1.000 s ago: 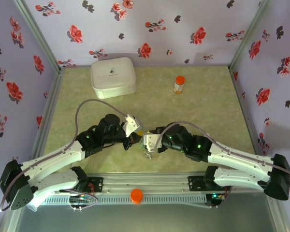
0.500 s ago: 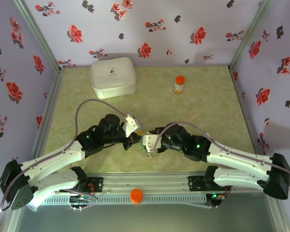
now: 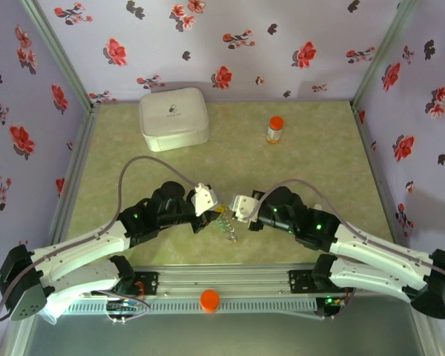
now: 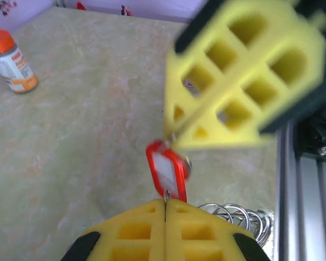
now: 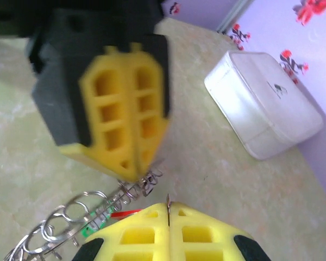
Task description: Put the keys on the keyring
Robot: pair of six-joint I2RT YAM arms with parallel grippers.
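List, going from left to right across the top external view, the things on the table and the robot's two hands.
white box → left hand → bunch of keys → right hand → orange-capped bottle

No legible text anywhere I look. White box [image 3: 173, 117] at the back of the desk [image 3: 319, 170] carries a small dark logo mark [image 3: 170, 108] on its lid with a hint of tiny print beside it. It is too small to read from overhead and blurred from the right wrist too. Orange-capped bottle [image 4: 11, 62] has a white label with reddish print bands, but the letters don't resolve in the left wrist view or from overhead. Red key tag [image 4: 167, 171] shows a pale insert window — soft focus, no writing can be made out on it.
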